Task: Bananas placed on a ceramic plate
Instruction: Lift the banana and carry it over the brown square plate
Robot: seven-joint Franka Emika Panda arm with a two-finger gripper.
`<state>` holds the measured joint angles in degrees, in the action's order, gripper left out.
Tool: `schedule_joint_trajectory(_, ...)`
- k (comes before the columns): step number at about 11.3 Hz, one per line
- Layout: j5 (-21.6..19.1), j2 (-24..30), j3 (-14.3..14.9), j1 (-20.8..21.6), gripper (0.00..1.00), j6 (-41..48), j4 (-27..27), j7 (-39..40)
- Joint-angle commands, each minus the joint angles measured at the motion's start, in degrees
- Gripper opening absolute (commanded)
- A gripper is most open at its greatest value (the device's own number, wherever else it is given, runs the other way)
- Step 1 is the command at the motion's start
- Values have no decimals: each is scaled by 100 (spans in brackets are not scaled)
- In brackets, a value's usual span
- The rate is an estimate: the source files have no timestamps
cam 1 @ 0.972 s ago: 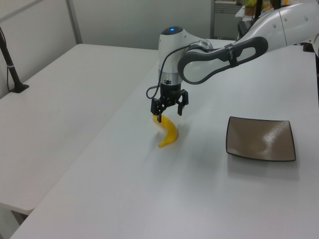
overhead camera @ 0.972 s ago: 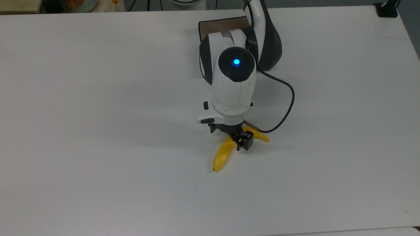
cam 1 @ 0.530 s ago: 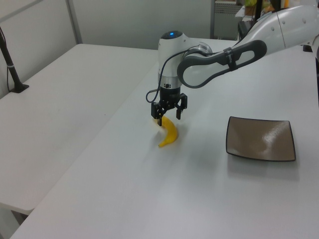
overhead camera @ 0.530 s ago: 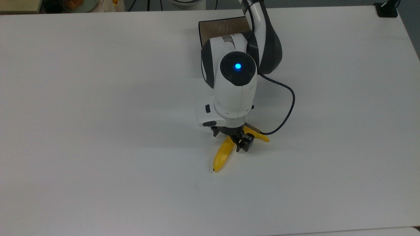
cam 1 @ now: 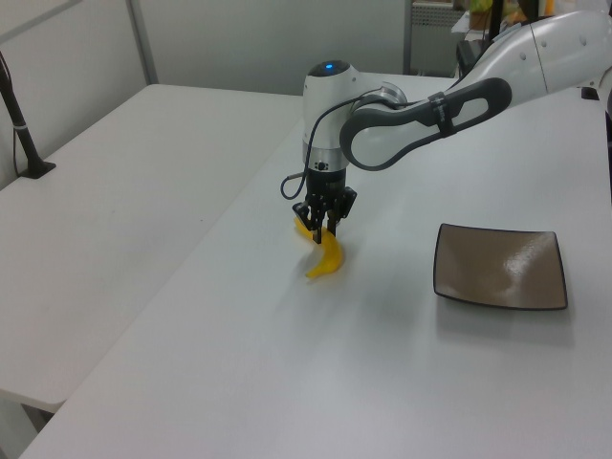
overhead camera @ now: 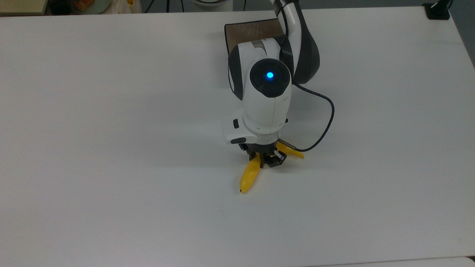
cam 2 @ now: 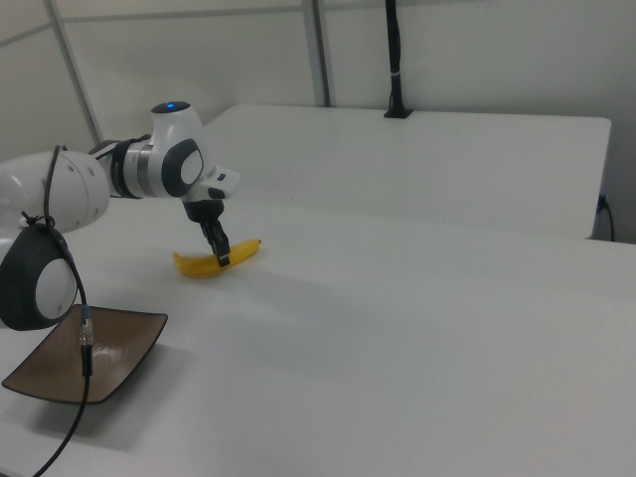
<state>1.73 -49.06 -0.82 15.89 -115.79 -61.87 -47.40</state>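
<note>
The yellow curved banana (overhead camera: pixel 248 178) lies on the white table, and my gripper (overhead camera: pixel 266 161) points straight down over its middle, with the fingers closed in against both sides. The left view shows the banana (cam 1: pixel 328 264) sticking out below the gripper (cam 1: pixel 321 229). In the right view the banana (cam 2: pixel 195 264) rests flat under the gripper (cam 2: pixel 223 256). The square brown ceramic plate (overhead camera: pixel 251 29) sits beyond the arm at the top view's upper middle and holds nothing. It also appears as the plate (cam 1: pixel 497 269) at the left view's right and the plate (cam 2: pixel 121 343) at the right view's lower left.
A dark cable (overhead camera: pixel 328 111) loops from the wrist over the table at the top view's right. A black post base (overhead camera: pixel 438 10) stands at the far right corner. A second white table (cam 1: pixel 115 191) adjoins on the left view's left.
The gripper came down onto the banana, and its fingers went from spread to closed on the fruit. The banana's tip shifted slightly toward the top view's left.
</note>
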Motion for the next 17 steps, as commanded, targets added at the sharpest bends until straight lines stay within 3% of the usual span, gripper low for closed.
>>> schedule_joint_trajectory(1,99,11,-24,-6,0,-41,-10,91)
schedule_joint_trajectory(4,99,483,-24,11,0,169,-236,265)
schedule_joint_trajectory(8,-15,1976,-24,-24,0,389,-1317,837)
schedule_joint_trajectory(11,-41,2672,-24,-42,0,1687,-1363,1617)
schedule_joint_trajectory(14,-462,3498,-24,-147,0,2768,-1792,2637)
schedule_joint_trajectory(17,-753,4052,-24,-226,0,3132,-2485,2920)
